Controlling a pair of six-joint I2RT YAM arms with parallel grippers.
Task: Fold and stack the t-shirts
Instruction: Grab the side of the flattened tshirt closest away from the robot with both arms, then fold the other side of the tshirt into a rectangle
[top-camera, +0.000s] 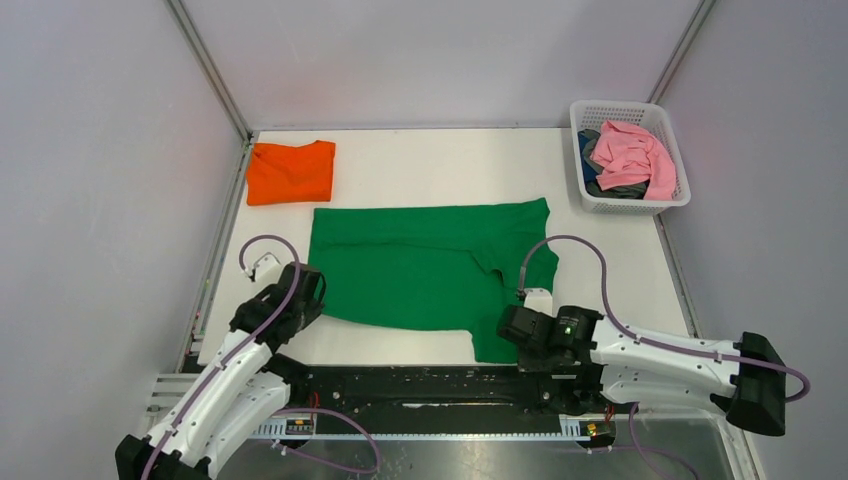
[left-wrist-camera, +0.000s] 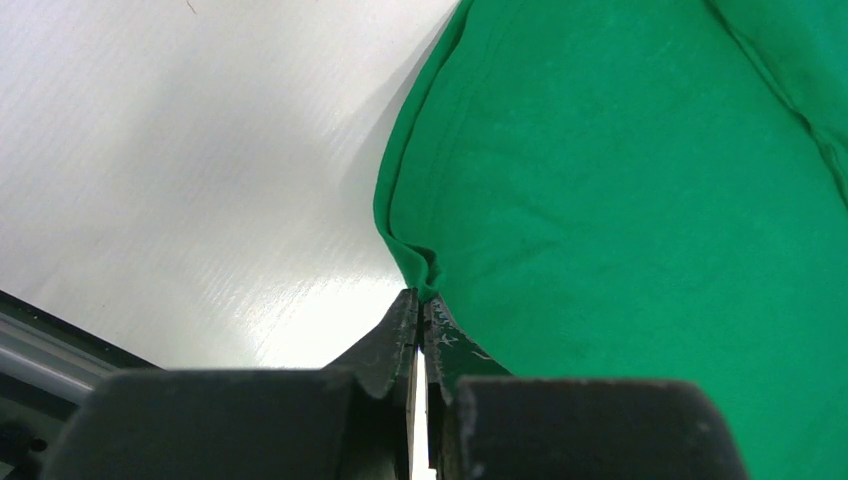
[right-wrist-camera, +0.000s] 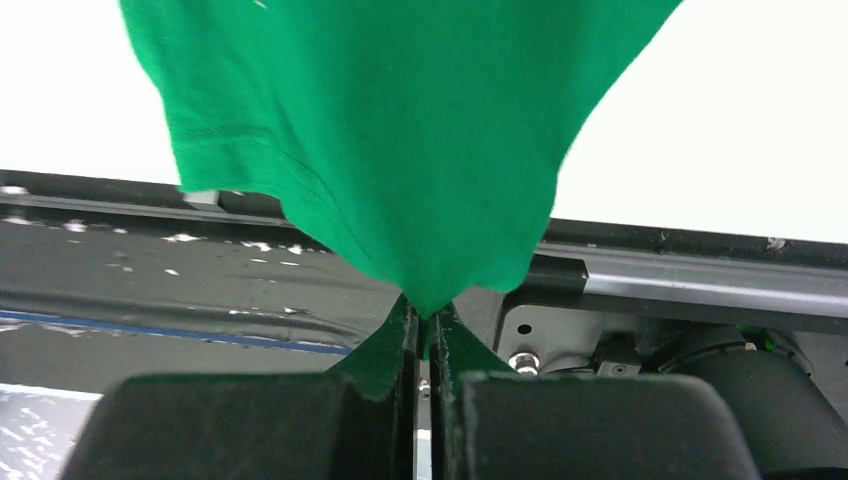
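The left fingers (left-wrist-camera: 395, 340) are pressed together on a small fold at the edge of the green t-shirt (left-wrist-camera: 620, 200). The cloth bunches into a short ridge right at their tips, and bare white counter (left-wrist-camera: 180, 180) lies just beside it. The right fingers (right-wrist-camera: 385, 350) are also closed, pinching a corner of the same shirt. From the pinch the fabric fans out wide, and a stitched hem shows along one side. The dark rail at the near edge of the counter is behind it.

From the overhead camera, the green t-shirt (top-camera: 420, 270) lies spread across the middle of the counter (top-camera: 430, 165). The left fingers (top-camera: 310, 290) are at its near left corner, and the right fingers (top-camera: 510, 325) are at the flap that reaches the near edge.

The orange t-shirt (top-camera: 290, 172) lies folded in the far left corner, apart from the green one. At the far right a white basket (top-camera: 618, 104) holds a pink garment (top-camera: 632, 155) on top of a grey-blue garment (top-camera: 586, 150).
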